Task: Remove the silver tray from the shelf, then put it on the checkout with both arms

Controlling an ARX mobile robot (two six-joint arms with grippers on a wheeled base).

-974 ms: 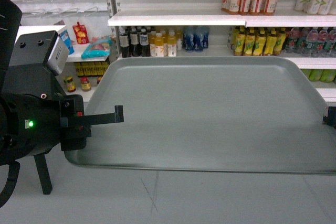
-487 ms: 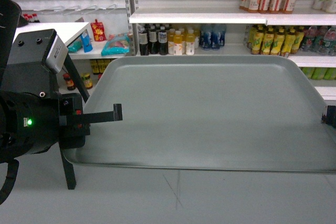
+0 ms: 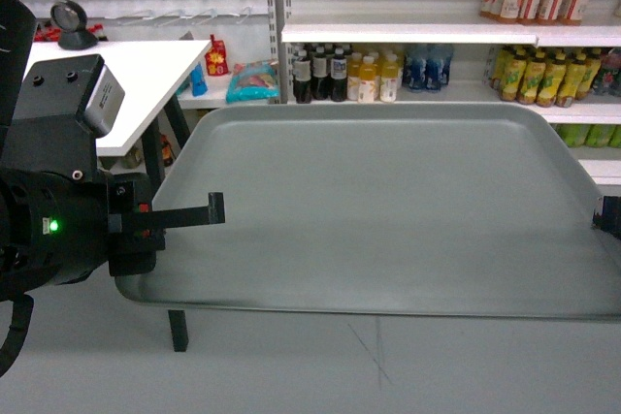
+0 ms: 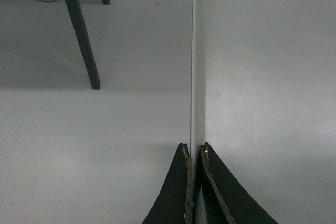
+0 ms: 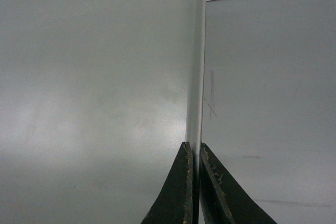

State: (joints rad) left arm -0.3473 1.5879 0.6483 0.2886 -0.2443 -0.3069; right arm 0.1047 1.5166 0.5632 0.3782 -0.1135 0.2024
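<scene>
So the left gripper (image 4: 193, 153) is pinched down on the left rim of the silver tray (image 3: 388, 201); in the left wrist view the two black fingers (image 4: 176, 192) sit either side of the thin rim with basically no gap. From the head camera you only get one finger (image 3: 189, 215) sticking out over the tray's left edge, the other is hidden under the tray. The left arm (image 3: 58, 210) is the bulky black one with the green light, and part of it is cut off by the frame's left side.

The right gripper (image 5: 193, 150) is the same deal in its wrist view, clamped tight on the tray's opposite rim. In the head view, though, it's barely there: just a little black bit (image 3: 609, 217) at the right border, so the grip can't be judged from that angle.

The tray is held up in the air between the two arms, roughly level, floor (image 3: 291, 366) showing below its near edge. Its near right corner runs out of frame.

Behind it, the shelf (image 3: 427, 33) with bottles (image 3: 349, 75) is well back from the tray's far edge. To the left there's a white bench (image 3: 126, 75) on dark legs, its near left part blocked by the arm housing. Small stuff on the far racks is too blurry to identify.
</scene>
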